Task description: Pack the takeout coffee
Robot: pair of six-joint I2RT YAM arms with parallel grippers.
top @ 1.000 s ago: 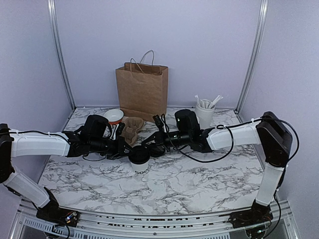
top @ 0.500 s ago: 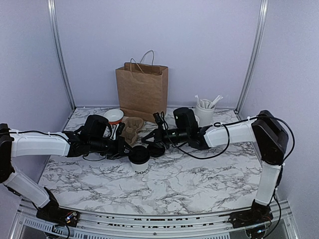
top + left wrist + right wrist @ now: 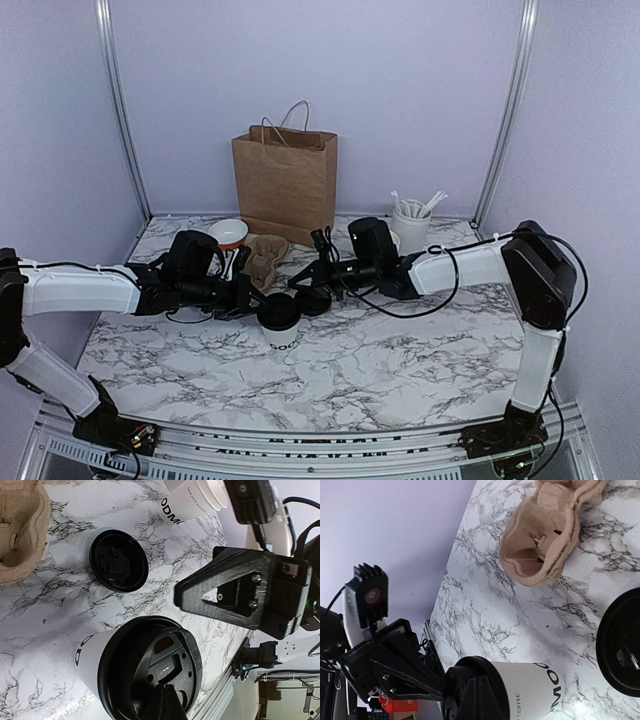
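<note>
The left arm (image 3: 80,290) and right arm (image 3: 470,268) have white shells, black joints and looping black cables. The right hand (image 3: 182,591) is black, triangular, with silver screws.

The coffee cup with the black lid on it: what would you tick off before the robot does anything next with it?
1. Lid on the cup: ok, it covers the rim; fully snapped tight, cannot tell.
2. Cup upright on the table: ok.
3. Left gripper ready to grasp: not ok, shut with its tips over the lid.
4. Right gripper ready to grasp: not ok, shut too, at the lid.
5. Carrier pocket free: ok, the pocket facing the right wrist camera is empty.
6. Spare lid out of the way: ok, lying apart from the cup.
</note>
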